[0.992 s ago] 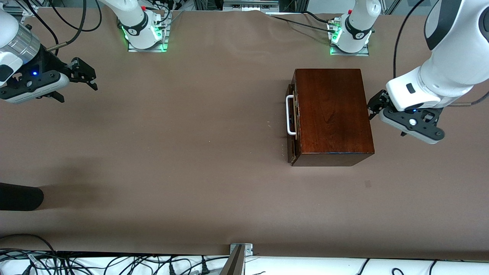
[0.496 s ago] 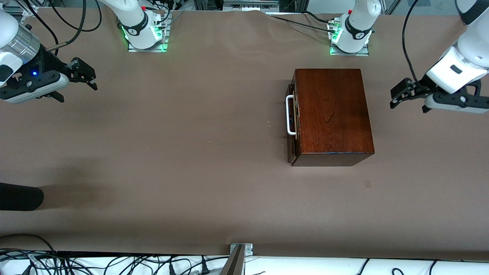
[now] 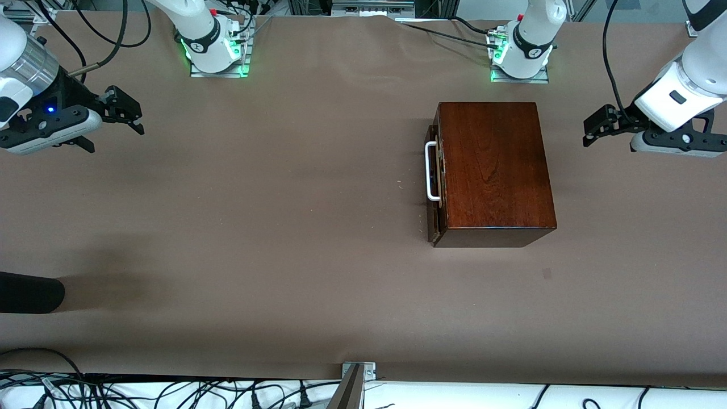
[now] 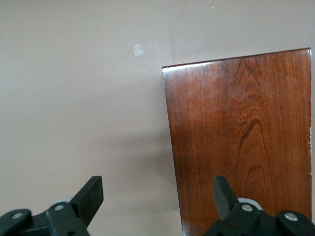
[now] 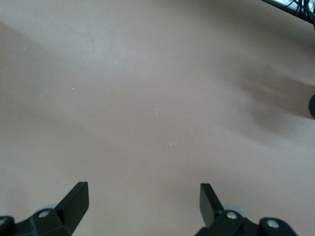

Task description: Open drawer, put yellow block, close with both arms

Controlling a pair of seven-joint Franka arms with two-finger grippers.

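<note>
L claw point(image 3: 590, 126) hung released, fingers point(image 4: 91, 192) spread wide w/ nothing between, over bare desk point(image 3: 284, 227) just off the box point(image 3: 494, 170) end twd the L arm's base side of the desk. R claw point(image 3: 128, 111) likewise released & empty, waiting over the desk at the R arm's end, well apart from the box. Drawer point(image 3: 434, 176) sat shut in the box, its white handle point(image 3: 431, 171) facing the R arm's end, long axis running near-to-far from the front cam. So handle lay on the box face away from L claw; R claw faced it but was much farther off. Yellow block not visible anywhere, prob inside; task looked about done.
</note>
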